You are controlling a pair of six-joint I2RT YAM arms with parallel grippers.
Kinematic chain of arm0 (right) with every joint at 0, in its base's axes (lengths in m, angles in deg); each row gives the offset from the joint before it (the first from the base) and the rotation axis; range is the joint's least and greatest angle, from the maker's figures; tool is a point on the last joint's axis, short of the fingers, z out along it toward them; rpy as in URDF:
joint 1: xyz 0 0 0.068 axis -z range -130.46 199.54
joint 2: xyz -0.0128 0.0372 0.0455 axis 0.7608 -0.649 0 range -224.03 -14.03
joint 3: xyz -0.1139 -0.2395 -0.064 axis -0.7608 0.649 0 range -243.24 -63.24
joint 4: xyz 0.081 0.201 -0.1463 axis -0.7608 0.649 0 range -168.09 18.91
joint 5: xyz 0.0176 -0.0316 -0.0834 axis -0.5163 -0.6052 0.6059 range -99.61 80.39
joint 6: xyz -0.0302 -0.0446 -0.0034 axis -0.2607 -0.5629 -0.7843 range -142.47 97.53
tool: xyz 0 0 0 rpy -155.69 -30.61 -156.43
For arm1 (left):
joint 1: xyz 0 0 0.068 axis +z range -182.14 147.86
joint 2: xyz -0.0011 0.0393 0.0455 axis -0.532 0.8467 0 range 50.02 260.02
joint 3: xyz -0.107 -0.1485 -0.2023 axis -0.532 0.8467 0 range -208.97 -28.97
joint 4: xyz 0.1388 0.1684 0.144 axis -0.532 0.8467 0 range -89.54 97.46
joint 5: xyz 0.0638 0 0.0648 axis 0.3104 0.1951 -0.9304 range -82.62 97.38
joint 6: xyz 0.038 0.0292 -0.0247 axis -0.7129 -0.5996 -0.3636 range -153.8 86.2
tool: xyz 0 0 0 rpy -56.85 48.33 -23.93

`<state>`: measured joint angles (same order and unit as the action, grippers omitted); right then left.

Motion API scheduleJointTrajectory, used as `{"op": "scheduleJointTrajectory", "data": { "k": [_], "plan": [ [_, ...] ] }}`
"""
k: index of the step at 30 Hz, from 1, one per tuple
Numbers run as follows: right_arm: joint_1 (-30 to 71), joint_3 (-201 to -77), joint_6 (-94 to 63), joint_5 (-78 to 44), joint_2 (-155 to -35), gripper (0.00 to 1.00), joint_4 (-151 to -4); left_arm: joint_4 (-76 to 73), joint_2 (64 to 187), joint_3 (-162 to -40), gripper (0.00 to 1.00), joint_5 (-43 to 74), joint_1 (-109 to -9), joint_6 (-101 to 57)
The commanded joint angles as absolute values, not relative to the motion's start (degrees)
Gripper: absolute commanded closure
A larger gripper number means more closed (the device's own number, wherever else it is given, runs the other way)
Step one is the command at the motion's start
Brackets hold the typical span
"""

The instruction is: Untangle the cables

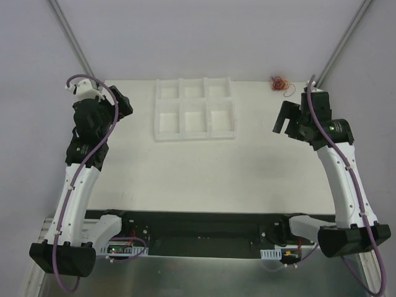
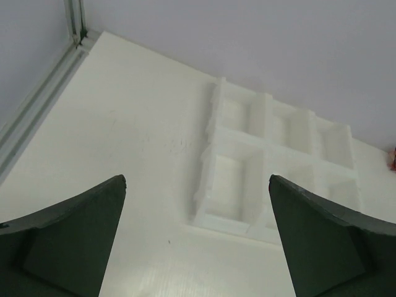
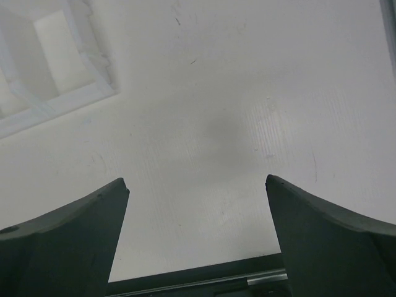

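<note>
The cables point(image 1: 281, 85) lie as a small red-orange and dark curly tangle at the table's far right corner. A reddish sliver point(image 2: 392, 159) at the right edge of the left wrist view may be part of them. They are out of the right wrist view. My right gripper point(image 1: 286, 119) hovers just in front of the tangle, jaws wide open and empty point(image 3: 196, 180). Far from the cables, at the far left of the table, my left gripper point(image 1: 121, 103) is also wide open and empty point(image 2: 197, 180).
A white six-compartment tray point(image 1: 195, 101) sits at the back centre of the white table; it shows in the left wrist view point(image 2: 263, 145) and its corner in the right wrist view point(image 3: 68, 102). Slanted metal frame bars point(image 1: 71, 37) point(image 1: 346, 40) rise at both far corners.
</note>
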<state>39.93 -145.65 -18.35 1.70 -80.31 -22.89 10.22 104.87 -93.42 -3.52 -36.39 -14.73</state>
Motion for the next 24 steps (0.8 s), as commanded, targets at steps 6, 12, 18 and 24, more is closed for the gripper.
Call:
{"op": "scheduleJointTrajectory", "data": {
  "k": [6,12,18,24],
  "plan": [
    [42.6,-154.0,-8.2,-4.5,-98.7,0.04,-34.4,16.5,106.9,-86.6,0.01,-2.9,-39.3,-10.7],
    [49.4,-168.3,-0.8,-13.0,-119.5,0.04,-39.2,11.6,106.6,-85.5,0.01,-4.7,-41.5,-23.2],
    [57.9,-173.5,8.4,-18.5,-134.3,0.04,-58.6,5.6,105.7,-82.9,0.01,-1.9,-41.5,-35.2],
    [59.7,-181.4,18.6,-20.2,-147.4,0.04,-74.2,3.4,105.9,-81.1,0.01,2.8,-41.5,-40.3]
  ]
}}
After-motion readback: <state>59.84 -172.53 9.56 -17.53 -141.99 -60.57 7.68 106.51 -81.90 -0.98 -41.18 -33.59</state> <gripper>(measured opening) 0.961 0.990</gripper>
